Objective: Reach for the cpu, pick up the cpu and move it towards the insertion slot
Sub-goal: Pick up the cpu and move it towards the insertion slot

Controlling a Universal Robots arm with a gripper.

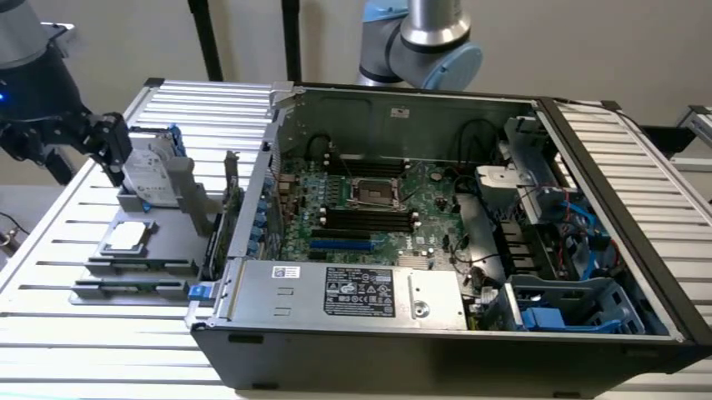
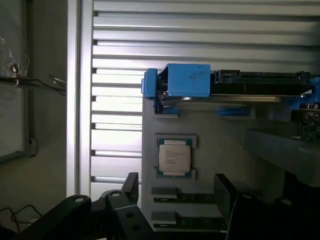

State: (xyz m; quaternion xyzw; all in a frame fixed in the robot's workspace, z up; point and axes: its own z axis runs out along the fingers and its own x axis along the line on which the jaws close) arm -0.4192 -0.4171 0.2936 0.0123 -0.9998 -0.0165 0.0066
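Silver-topped and flat, the cpu (image 1: 125, 237) sits on the grey tray (image 1: 172, 237), at 9 o'clock of the open computer case (image 1: 445, 358) in the exterior view. The gripper (image 1: 109, 154) hangs at about 12 o'clock of the chip, jaws spread wide, nothing in them. In the wrist view the chip lies just ahead of the fingers (image 2: 131, 182). My call for this reach: square up over the chip, come down level, and mind the hard drive (image 1: 150, 175) standing just beside. The insertion slot (image 1: 373, 192) lies at about 3 o'clock, well apart.

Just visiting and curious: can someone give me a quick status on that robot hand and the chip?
Hand open, empty, clear of the cpu. Cpu flat on grey holder, outside the computer case. Nothing between them.
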